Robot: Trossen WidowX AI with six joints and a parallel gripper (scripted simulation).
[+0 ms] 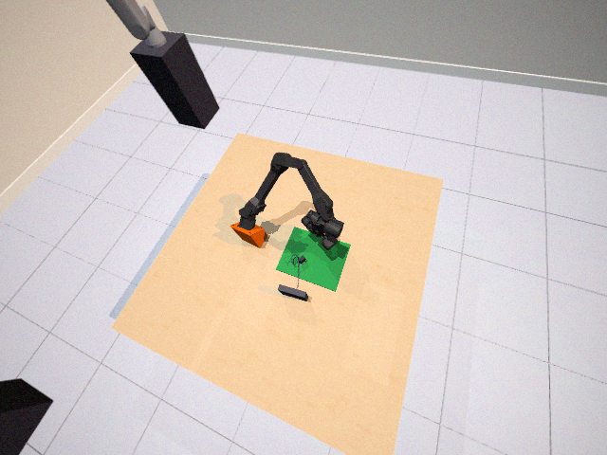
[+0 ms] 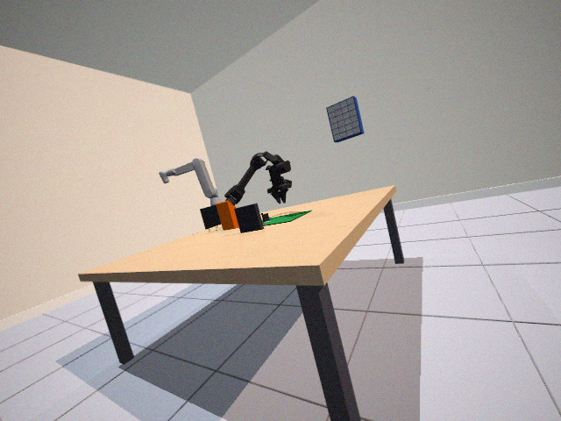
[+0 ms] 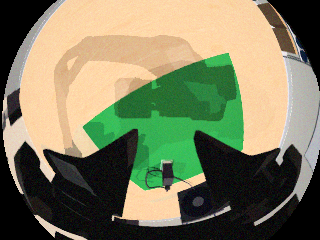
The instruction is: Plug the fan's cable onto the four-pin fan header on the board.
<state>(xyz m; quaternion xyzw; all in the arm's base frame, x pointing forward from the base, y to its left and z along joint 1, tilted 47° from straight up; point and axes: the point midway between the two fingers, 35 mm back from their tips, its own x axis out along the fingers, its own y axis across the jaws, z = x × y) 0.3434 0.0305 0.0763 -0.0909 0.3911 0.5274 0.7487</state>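
My hand [image 1: 329, 243] [image 2: 281, 199] [image 3: 167, 134] is open w/ nothing in it, up above the board [image 1: 321, 274] [image 2: 289, 218] [image 3: 215, 127]. The plug [image 1: 302, 259] [image 2: 266, 217] [image 3: 168, 175] is on the board, below my hand and off to the side nearer the fan [image 1: 292, 292] [image 2: 249, 218] [image 3: 198, 201]. Its long side looks to stand up, approx. Can't tell if it's all the way down. If it is, I'd just stay off; if not, I'd go back over it & push down.

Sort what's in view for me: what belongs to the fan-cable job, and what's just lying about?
Part of the job:
- green flat board
- small black plug
- thin dark cable
- black square fan
- black two-fingered end effector

Not part:
- blue-edged gridded wall panel
- grey arm
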